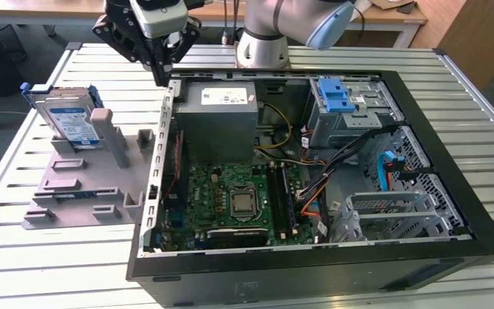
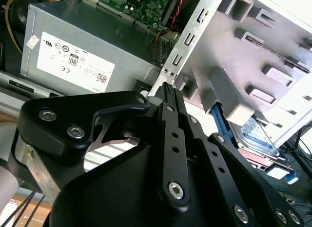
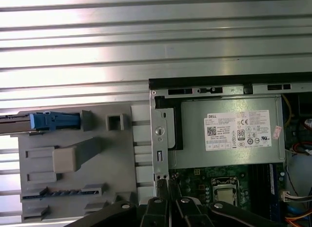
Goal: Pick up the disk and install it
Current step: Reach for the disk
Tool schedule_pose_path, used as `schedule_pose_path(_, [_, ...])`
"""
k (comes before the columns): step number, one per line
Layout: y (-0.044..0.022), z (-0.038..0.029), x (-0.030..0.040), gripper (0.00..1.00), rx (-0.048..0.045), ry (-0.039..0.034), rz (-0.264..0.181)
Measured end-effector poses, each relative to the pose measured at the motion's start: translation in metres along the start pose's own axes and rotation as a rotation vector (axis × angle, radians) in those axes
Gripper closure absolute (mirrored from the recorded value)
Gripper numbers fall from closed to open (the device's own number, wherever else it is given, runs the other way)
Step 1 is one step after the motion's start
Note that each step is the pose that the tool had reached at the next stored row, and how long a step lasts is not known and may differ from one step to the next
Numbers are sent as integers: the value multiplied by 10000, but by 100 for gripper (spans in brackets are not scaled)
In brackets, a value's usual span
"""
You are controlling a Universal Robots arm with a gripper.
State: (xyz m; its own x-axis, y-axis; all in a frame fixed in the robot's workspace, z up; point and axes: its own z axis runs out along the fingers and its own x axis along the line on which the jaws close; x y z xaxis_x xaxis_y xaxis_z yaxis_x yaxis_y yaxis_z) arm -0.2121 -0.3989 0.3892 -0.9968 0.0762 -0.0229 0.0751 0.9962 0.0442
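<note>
Disk [image 1: 69, 121] stands on edge in a grey holder [image 1: 84, 187] on the surface [image 1: 24, 257], well apart from the tool [image 1: 163, 76]: lower than it and off toward the exterior view's left. The tool hangs above the rear corner of the open case [image 1: 298, 277], its fingers pinched together on nothing, tips pointing down; in both wrist views they meet at a single point over the case wall. The power supply [image 1: 221, 106] lies just inside the case beside the tool, and the blue-latched cage [image 1: 350, 106] sits farther off, toward the exterior view's right.

The step in hand looks like the reach for the pick-up, with nothing grasped yet. Done well, it would need the fingers spread before they descend, then centred over the disk's upper edge so that they close on its two flat faces rather than on the thin blue frame. A straight lift along the slot should keep the disk from jamming against the holder's posts.

Count: one disk, one holder, one case, one power supply, two cages, one tool.
</note>
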Motion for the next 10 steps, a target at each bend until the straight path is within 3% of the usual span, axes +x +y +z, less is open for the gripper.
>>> schedule_pose_path(10, [-5, 2, 69, 85, -1, 0, 0])
